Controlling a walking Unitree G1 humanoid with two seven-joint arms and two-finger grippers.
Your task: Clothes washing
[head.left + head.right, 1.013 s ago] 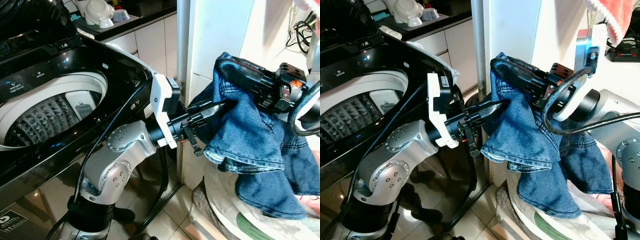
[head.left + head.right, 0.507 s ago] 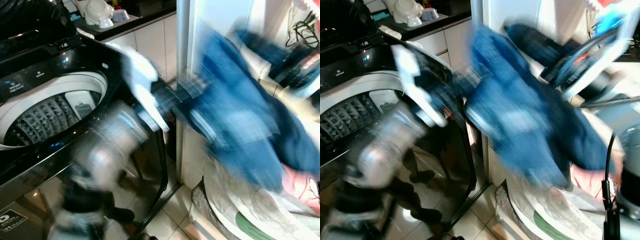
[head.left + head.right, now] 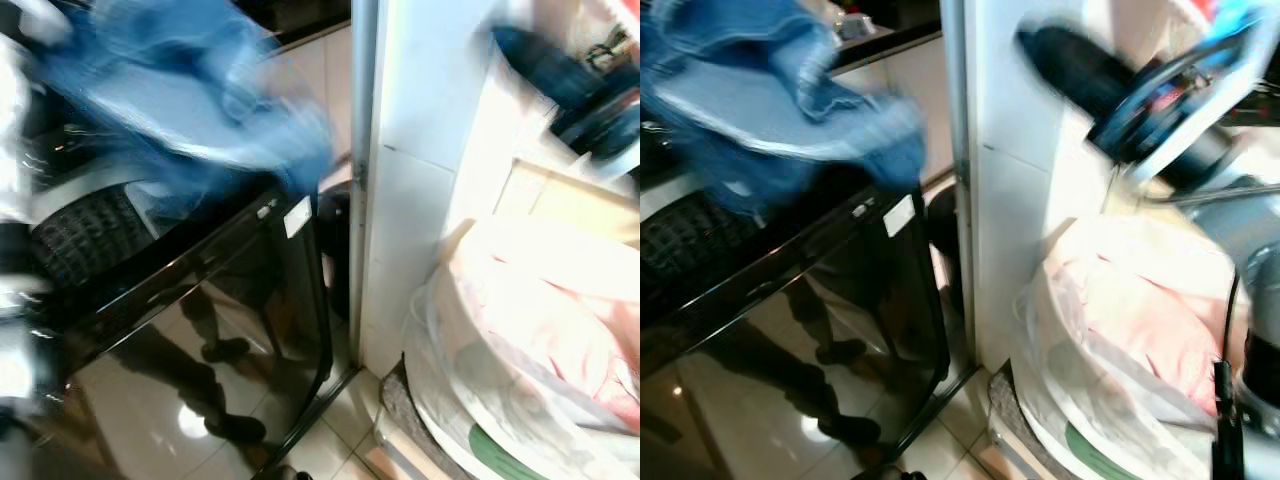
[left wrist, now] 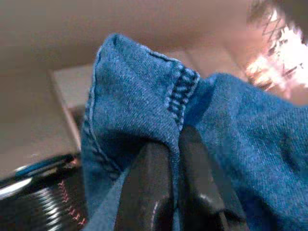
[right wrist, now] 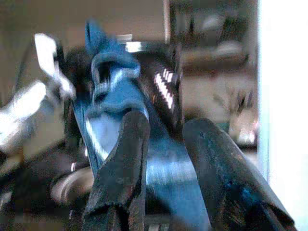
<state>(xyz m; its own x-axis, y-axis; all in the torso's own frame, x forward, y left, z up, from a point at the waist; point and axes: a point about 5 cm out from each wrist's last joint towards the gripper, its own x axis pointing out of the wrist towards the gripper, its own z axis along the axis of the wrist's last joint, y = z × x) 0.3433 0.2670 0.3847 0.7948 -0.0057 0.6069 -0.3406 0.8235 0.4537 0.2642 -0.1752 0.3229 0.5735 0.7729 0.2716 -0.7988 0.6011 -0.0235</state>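
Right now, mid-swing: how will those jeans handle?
Jeans likely floppy: they drape and fold around the left claw. Probably heavyish, thick stitched denim. Grip seems secure, fabric pinched between shut fingers, so slipping looks unlikely.

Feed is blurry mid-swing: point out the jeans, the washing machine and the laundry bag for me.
jeans (image 4: pixel 139 91): left wrist view, folded seam above the left hand's fingers.
washing machine (image 3: pixel 200 340): left eye view, glossy black front panel.
laundry bag (image 3: pixel 1090 390): right eye view, white plastic side.

Glossy pale floor tiles (image 3: pixel 330 440) meet a white wall (image 3: pixel 415 200).
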